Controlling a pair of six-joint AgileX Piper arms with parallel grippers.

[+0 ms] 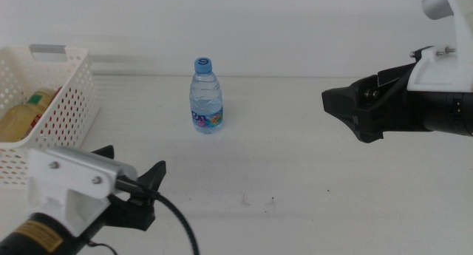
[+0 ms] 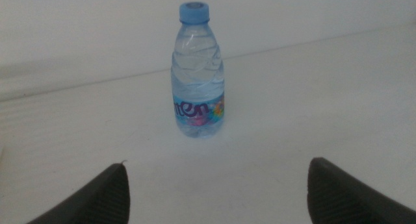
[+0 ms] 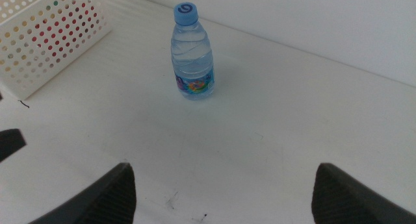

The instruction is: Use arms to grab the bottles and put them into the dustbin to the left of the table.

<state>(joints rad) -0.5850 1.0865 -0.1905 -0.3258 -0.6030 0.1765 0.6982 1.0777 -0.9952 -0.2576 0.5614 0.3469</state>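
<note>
A clear water bottle (image 1: pixel 207 96) with a blue cap is seen standing upright on the white counter (image 1: pixel 295 151), slightly toward eleven o'clock from the centre of the middle view, and it is touched by nothing. The white perforated dustbin (image 1: pixel 63 107) is placed at the nine o'clock edge of that view, well apart from the water bottle; a yellow tea bottle (image 1: pixel 26 114) is seen lying inside it. Red is glimpsed through the dustbin's holes in the right wrist view, but what it belongs to cannot be told.

The left end effector (image 1: pixel 133 177) is held low at about seven o'clock in the middle view, near the dustbin's front corner, with its jaws spread apart and nothing between them; it is aimed toward the water bottle, which is framed between the jaws in the left wrist view. The right end effector (image 1: pixel 341 109) is held above the counter at three o'clock, pointed toward the water bottle and well apart from it; its jaws are shown wide apart and empty in the right wrist view
</note>
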